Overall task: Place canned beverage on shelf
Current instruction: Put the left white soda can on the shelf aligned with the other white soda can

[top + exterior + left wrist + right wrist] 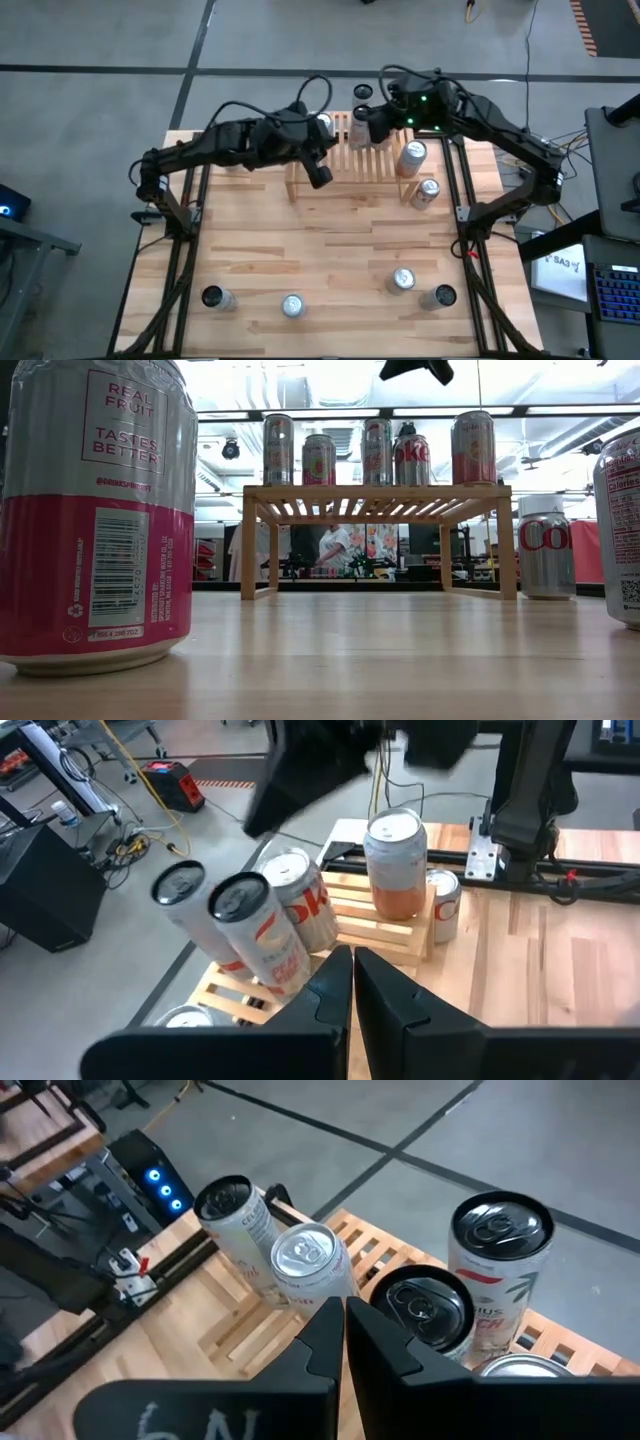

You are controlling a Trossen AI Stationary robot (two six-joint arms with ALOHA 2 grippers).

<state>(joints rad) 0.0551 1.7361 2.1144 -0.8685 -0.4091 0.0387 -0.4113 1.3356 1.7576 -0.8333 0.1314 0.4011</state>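
The shelf [352, 160] is a low rack of light wood with a slatted top, standing at the table's far middle. Several cans stand upright on its top [375, 490], among them a pink-and-silver can [397, 860] and a Coke can [305, 905]. My left gripper [320, 177] hangs shut above the shelf's near left part, holding nothing; its fingers [352, 978] point slanting down at the cans. My right gripper [360, 125] hangs shut above the shelf's far side, over the can tops [310, 1260], also holding nothing.
A Coke can [426, 192] stands on the table just right of the shelf. More cans stand near the front edge: [215, 297], [291, 305], [402, 281], [438, 297]. Bare wooden tabletop [330, 240] lies between them and the shelf. Black frame rails run along both table sides.
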